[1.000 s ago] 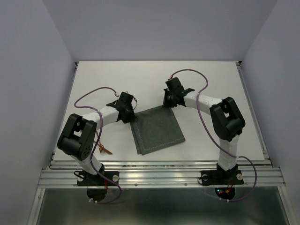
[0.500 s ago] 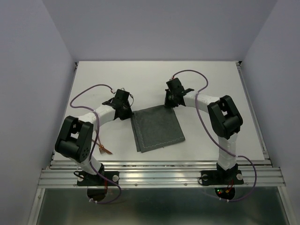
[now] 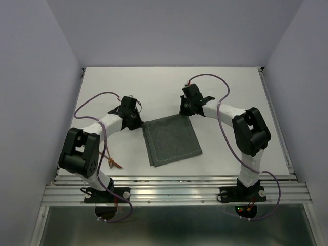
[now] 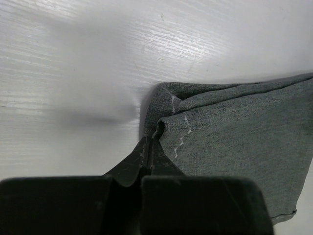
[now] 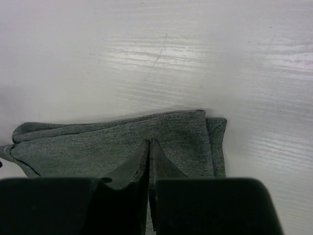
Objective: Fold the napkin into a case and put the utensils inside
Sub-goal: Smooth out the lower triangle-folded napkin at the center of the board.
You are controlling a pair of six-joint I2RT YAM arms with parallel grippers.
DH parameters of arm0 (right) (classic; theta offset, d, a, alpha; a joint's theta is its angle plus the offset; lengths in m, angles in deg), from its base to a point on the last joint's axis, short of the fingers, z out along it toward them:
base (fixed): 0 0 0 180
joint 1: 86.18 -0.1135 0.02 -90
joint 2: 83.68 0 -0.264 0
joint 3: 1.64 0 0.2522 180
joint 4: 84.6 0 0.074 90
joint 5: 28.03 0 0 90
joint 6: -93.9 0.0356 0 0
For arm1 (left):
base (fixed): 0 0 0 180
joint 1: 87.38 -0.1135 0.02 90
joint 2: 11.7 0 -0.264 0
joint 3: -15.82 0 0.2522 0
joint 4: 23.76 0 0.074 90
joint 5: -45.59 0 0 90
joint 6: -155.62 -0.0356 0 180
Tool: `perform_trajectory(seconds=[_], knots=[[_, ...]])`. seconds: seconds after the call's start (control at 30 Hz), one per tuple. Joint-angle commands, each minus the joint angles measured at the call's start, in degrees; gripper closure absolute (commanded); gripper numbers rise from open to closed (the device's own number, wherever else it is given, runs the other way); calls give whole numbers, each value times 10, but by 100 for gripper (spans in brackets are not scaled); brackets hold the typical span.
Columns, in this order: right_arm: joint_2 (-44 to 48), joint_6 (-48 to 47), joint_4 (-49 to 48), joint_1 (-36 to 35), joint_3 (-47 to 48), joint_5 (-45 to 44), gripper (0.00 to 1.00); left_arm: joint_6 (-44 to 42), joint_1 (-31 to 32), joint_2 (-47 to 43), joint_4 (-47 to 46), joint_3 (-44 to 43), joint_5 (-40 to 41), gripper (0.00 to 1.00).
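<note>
Dragging napkin [image 3: 171, 141] corner leftward, left gripper [image 4: 149, 141] pinching it; right gripper [image 5: 149, 144] pressed together, far edge.

A white table [image 3: 230, 92] fills the middle of the top view. Its surface is finely grained, with a thin dark scratch [image 5: 157, 58] at upper centre of the right wrist view. Lavender walls [image 3: 36, 77] enclose it at left, rear and right. An aluminium rail [image 3: 174, 190] spans the lower frame, above a dark glossy panel [image 3: 174, 225].
</note>
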Motion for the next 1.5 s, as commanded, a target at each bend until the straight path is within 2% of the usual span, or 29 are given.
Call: perform_trajectory(seconds=[0.0,0.23,0.6,0.8,0.9,1.13,1.23,1.47], knots=[[30,2,-11,-44,14,38,95,-13,3,-58,3,-24,-27,100],[-9,25,-23,-98,53,53,94,-8,6,-83,-7,-19,-47,100],[-115,36,-3,-98,139,15,94,-24,5,63,-37,-79,-11,100],[-139,41,1,-98,144,-5,94,-15,6,100,-44,-91,-17,100],[-120,36,0,-98,129,-8,95,-16,5,87,-41,-82,-4,100],[3,28,0,-98,73,-68,90,-10,5,29,-18,-90,16,100],[69,21,1,-92,22,-96,89,-15,5,-3,-2,-98,53,100],[195,38,1,-67,-163,-114,88,-19,6,-69,14,-82,40,100]])
